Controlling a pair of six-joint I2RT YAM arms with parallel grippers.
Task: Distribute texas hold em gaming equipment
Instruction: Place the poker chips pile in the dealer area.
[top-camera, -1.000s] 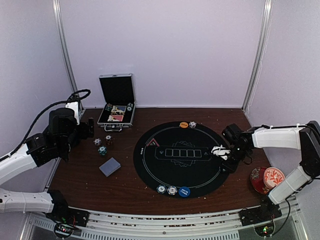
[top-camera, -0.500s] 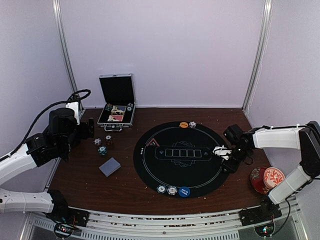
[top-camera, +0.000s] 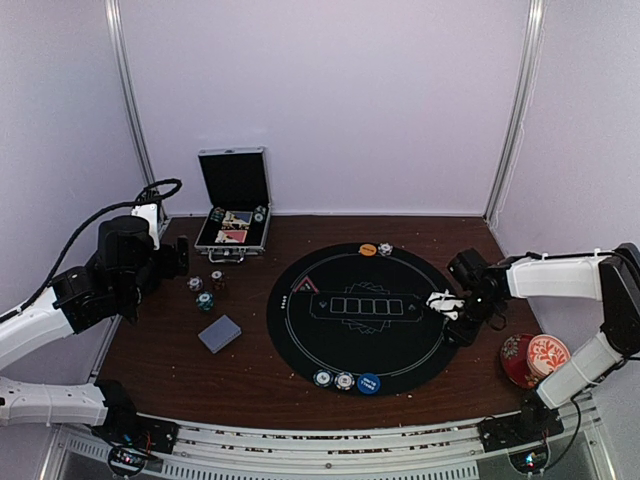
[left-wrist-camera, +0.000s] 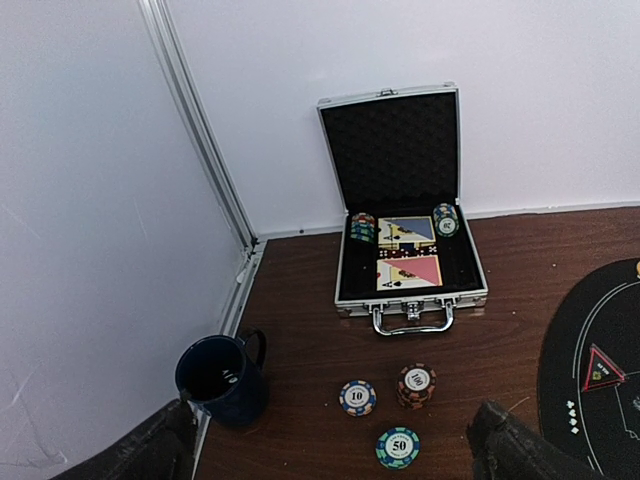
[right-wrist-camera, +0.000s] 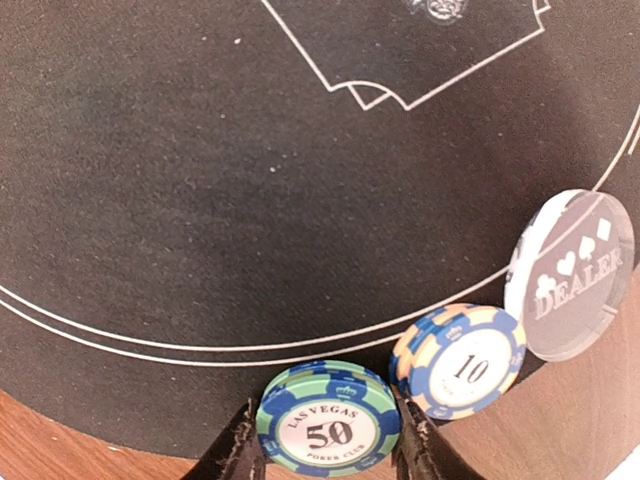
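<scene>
The right gripper is down at the right rim of the round black poker mat, its fingers pressed against both sides of a green-and-blue 50 chip that lies on the mat's edge, gripping it. Just beside that chip sits a blue-and-orange 10 chip, and next to it a clear DEALER button overhangs the mat onto the brown tabletop. The left gripper hangs above the far left part of the tabletop with its fingers spread wide and empty. Below it stand three small chip stacks (marked 10, 100 and 50), a dark blue mug to their left, and the open aluminium case against the back wall, with cards and more chips inside. A grey-blue deck of cards lies on the tabletop between those stacks and the mat. On the mat, a red triangle marker lies at the left, an orange disc and a chip beside it at the far rim, and two chips beside a blue disc at the near rim. The red floral cup and saucer stand off the mat at the right.
</scene>
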